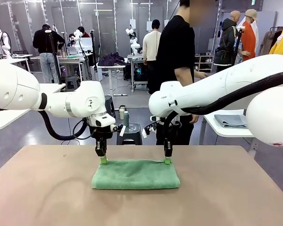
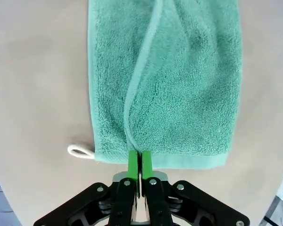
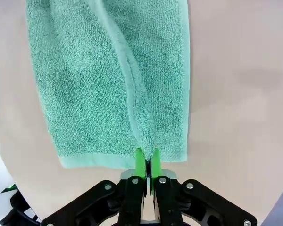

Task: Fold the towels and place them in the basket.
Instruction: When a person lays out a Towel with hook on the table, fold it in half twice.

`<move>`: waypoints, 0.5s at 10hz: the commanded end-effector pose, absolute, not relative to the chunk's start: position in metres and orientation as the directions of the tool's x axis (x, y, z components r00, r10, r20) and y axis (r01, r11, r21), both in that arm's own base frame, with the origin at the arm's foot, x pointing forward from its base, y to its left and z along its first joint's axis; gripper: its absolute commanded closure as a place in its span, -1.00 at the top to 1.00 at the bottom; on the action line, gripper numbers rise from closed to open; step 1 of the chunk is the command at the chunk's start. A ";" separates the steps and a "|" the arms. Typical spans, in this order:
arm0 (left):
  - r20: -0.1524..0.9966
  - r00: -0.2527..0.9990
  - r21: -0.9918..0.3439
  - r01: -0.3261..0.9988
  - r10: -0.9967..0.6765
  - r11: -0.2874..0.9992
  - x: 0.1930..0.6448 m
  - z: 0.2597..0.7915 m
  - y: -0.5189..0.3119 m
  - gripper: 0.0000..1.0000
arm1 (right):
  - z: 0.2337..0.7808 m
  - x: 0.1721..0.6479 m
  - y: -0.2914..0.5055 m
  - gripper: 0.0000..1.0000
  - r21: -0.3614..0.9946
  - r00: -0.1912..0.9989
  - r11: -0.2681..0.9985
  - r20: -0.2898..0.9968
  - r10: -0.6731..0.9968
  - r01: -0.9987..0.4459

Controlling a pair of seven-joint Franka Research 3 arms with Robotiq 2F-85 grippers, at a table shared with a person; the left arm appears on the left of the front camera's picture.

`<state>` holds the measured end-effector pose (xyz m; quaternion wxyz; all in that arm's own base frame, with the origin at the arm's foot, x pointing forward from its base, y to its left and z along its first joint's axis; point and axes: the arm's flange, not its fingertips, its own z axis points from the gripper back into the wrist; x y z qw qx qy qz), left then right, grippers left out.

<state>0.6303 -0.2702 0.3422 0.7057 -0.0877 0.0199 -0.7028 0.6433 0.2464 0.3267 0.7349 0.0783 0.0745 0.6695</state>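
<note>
Tabletop (image 1: 47,193): bare tan surface on the near side.
Towel (image 1: 135,175): one mint-green towel lies in the middle of the tabletop, folded into a low, wide band with its long sides running across.
Loop (image 2: 80,151): a small white hanging loop pokes out at the corner next to the left gripper's fingers.
Left gripper (image 1: 103,160): pointing straight down at the towel's far left corner, fingers (image 2: 132,162) pressed together, pinching the hemmed edge of the top layer.
Right gripper (image 1: 167,161): the same at the far right corner, fingers (image 3: 139,158) squeezed onto a raised ridge of hem.
Handling: I'd judge it light, soft and floppy. It will sag between the two holds, and the thick pile could slide out of a shallow pinch.
Where to hold: the hemmed corners, as firm as this cloth gets, kept level and taut.
Person (image 1: 175,52): stands beyond the far edge, hands off the towel.
</note>
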 end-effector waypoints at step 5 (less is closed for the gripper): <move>0.054 0.053 -0.125 0.991 -0.997 0.046 0.641 0.335 -0.262 -0.65 | 0.327 0.654 0.242 -0.83 0.209 0.097 0.096 -0.008 0.995 -0.973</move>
